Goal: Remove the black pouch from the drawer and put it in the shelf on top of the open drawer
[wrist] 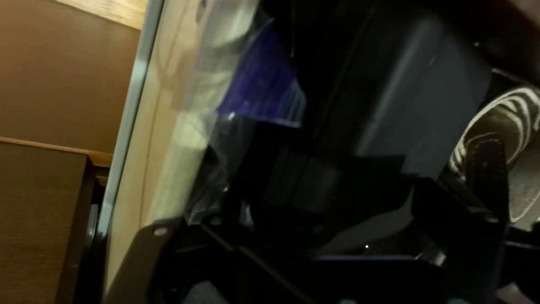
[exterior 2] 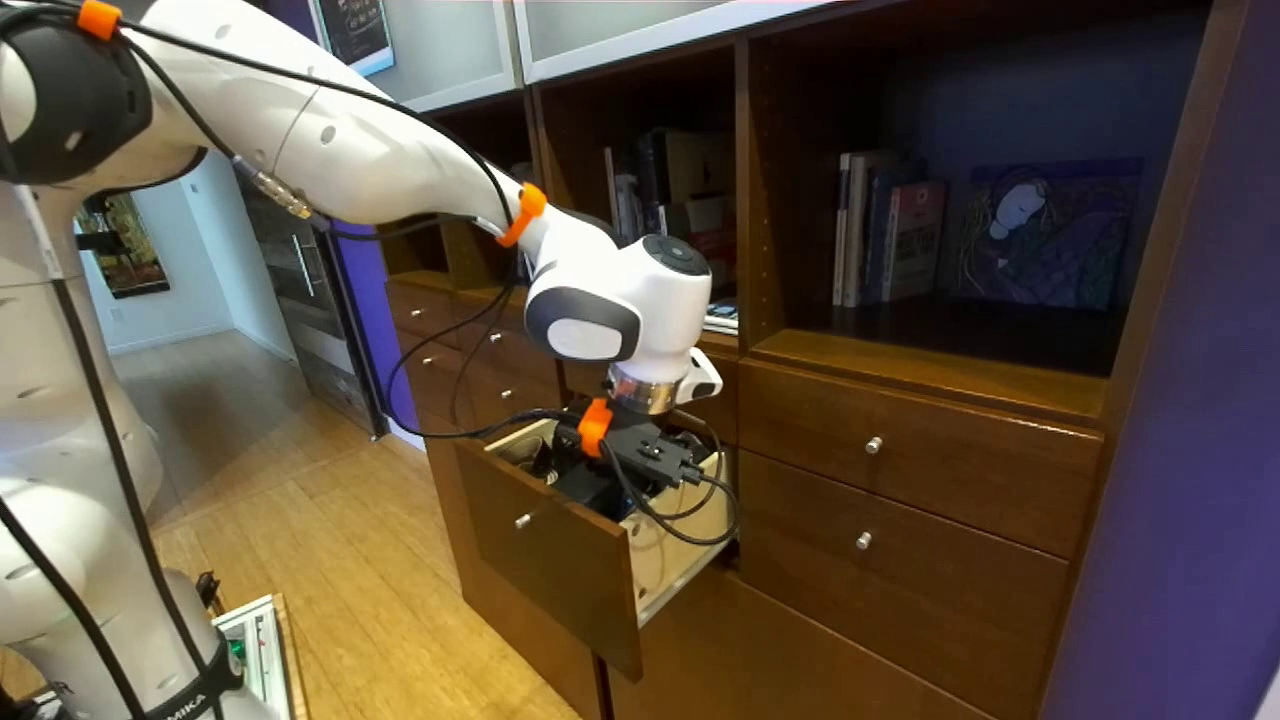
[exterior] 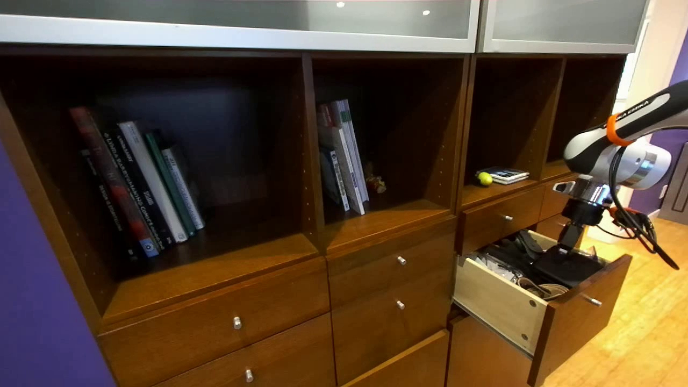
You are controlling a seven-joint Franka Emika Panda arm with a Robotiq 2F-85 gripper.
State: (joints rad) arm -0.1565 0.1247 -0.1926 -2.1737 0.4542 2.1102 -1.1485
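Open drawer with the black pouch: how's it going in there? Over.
Pincer at the black pouch, grip too dark to tell. Pouch inside the drawer, not yet shelved. Purple-printed clear plastic alongside, might snag.

In an exterior view, the Franka Emika Panda arm [exterior 2: 330,130] stands with its base column [exterior 2: 50,400] in front of the open drawer [exterior 2: 550,565], well apart from it. The forearm [exterior 2: 415,165] slopes down toward the drawer, the wrist [exterior 2: 650,310] is bent above it, and the Robotiq hand [exterior: 563,250] points down into it. In the wrist view, the fingers [wrist: 468,236] stand well apart.
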